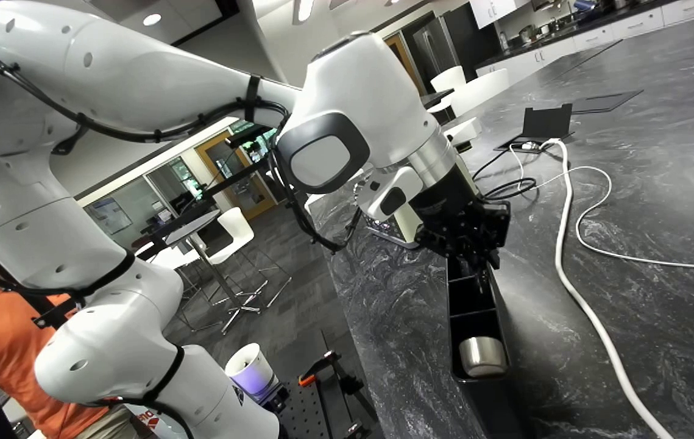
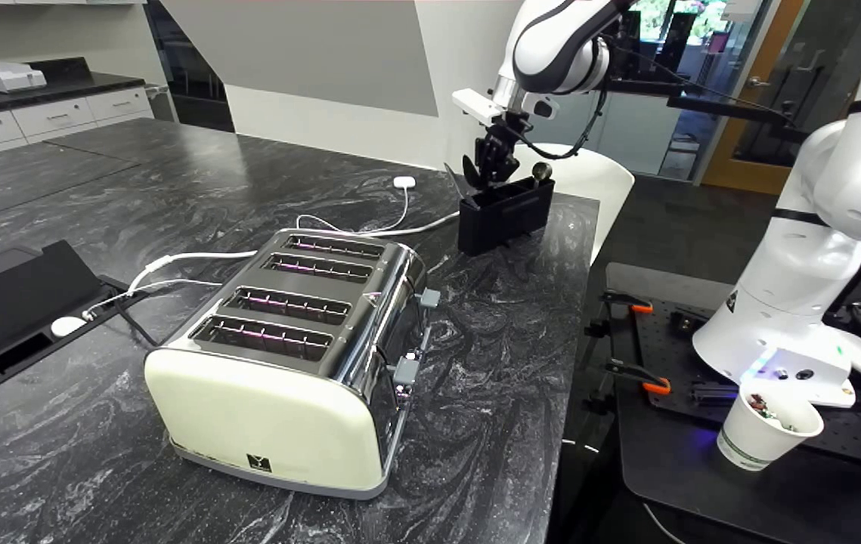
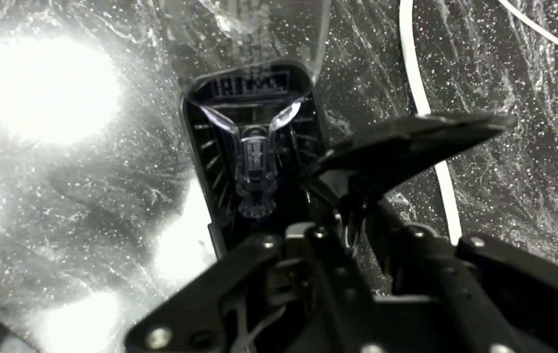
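Jaws set close to one another, a narrow gap left between them, stand about the neck of a black utensil (image 3: 416, 142); whether they grip it firmly I cannot tell. In the wrist view its head is broad and rather flat, drawn out to a tip that points toward 2 o'clock. It is dark nearly all over, with a paler grey patch near the 8 o'clock end of the head and shiny streaks along the neck, which runs down between the jaws and is partly hidden there.

In an exterior view the utensil is at 9 o'clock from the jaws, above a narrow black caddy (image 2: 502, 223) that stands on the bench (image 2: 490, 340). The caddy is divided into compartments, and a rounded silver piece (image 1: 482, 355) sits at its 6 o'clock end in an exterior view. A grey blade (image 2: 456, 181) slants up at 8 o'clock from the jaws. Behind the utensil's head, in the wrist view, passes a thick white cable (image 3: 412, 59). Well apart, at 8 o'clock from the caddy in an exterior view, is a cream and chrome toaster (image 2: 264, 415) with four slots.
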Robot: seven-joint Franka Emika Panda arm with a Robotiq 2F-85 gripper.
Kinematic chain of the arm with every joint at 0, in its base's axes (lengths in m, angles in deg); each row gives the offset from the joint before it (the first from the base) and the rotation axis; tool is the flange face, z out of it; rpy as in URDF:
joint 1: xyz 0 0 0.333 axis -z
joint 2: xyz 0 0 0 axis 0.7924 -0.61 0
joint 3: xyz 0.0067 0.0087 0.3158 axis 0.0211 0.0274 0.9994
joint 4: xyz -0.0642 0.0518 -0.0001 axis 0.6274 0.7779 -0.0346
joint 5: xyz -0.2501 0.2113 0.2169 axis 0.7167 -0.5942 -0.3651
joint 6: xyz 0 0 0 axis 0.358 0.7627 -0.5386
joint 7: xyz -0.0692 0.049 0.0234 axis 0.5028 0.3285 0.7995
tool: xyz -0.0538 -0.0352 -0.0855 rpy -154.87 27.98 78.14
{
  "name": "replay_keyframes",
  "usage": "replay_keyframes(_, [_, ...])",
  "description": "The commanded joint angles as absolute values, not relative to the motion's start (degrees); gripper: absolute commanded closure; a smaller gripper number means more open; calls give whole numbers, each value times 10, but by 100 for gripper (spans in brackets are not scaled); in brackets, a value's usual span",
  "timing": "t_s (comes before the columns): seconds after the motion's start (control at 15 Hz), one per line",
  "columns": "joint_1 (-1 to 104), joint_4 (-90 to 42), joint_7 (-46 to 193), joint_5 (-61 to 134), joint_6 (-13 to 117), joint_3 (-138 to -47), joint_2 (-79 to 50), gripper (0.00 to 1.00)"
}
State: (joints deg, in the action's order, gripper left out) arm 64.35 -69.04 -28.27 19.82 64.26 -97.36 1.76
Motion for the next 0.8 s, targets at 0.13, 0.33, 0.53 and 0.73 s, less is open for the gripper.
replay_keyframes(0.13, [636,-691,-273,189,656,-979,21,96])
replay_keyframes(0.33, [635,-695,-274,193,656,-978,29,96])
replay_keyframes(0.53, [633,-700,-279,204,661,-977,39,96])
replay_keyframes(0.73, [631,-703,-284,219,667,-976,52,96])
